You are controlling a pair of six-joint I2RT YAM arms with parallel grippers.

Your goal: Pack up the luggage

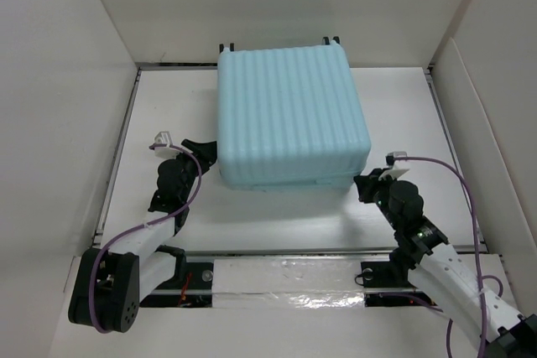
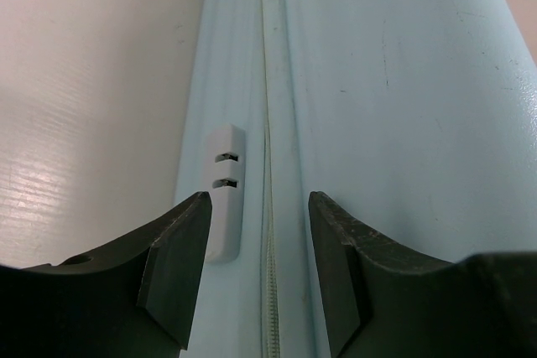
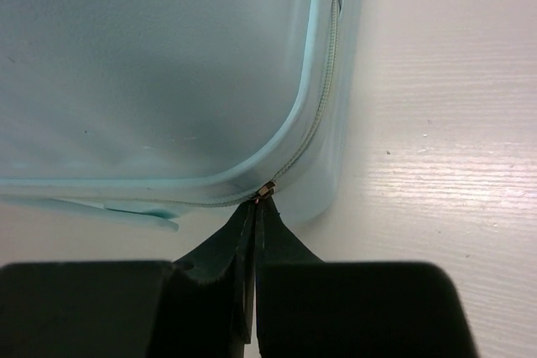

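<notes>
Right wrist: our right claw (image 3: pixel 254 220) pinches the zipper pull (image 3: pixel 267 189) at the closed suitcase's (image 3: pixel 151 64) near-right corner. Zipping looks unfinished; left claw (image 2: pixel 256 236) gapes open.

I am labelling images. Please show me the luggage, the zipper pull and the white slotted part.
luggage (image 1: pixel 289 115): top external view, ribbed shell.
zipper pull (image 3: pixel 267 190): right wrist view, metal end.
white slotted part (image 2: pixel 226 211): left wrist view, below slots.

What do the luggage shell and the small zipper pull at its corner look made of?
The luggage shell looks like hard moulded plastic, satin finish: rigid ribs with a soft sheen. The zipper pull is probably metal, going by its brassy glint, though too small to be sure.
</notes>
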